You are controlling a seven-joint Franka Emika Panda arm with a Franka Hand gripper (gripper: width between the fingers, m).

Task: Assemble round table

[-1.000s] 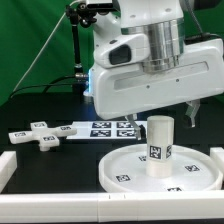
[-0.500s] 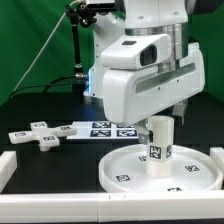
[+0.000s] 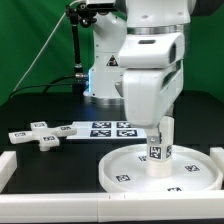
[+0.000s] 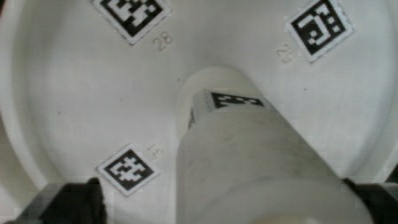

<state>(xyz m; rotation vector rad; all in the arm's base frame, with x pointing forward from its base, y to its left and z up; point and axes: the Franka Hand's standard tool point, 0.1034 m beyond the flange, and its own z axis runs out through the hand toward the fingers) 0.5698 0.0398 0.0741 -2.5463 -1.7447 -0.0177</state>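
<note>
The large white round disc (image 3: 118, 172) lies flat on the black table, tags on its face. The short cylinder leg (image 3: 158, 148) stands upright on its centre. My gripper (image 3: 159, 125) is around the leg's upper part and is open, its hand hiding the fingertips in the exterior view. In the wrist view the leg (image 4: 249, 160) rises between my two dark fingers (image 4: 73, 203), with clear space only on the left, and the disc (image 4: 71, 90) spreads beneath. The gripper (image 4: 222, 203) touches nothing I can see. The cross-shaped foot (image 3: 38, 134) lies apart at the exterior view's left.
The marker board (image 3: 105, 128) lies flat behind the disc, next to the foot. Long white rails border the work area at the front (image 3: 90, 205), front left (image 3: 5, 165) and right (image 3: 217, 155). A green backdrop and the arm's base stand behind.
The arm has turned the hand, which has otherwise barely moved. The jaws stay open; leg and disc have not moved.
</note>
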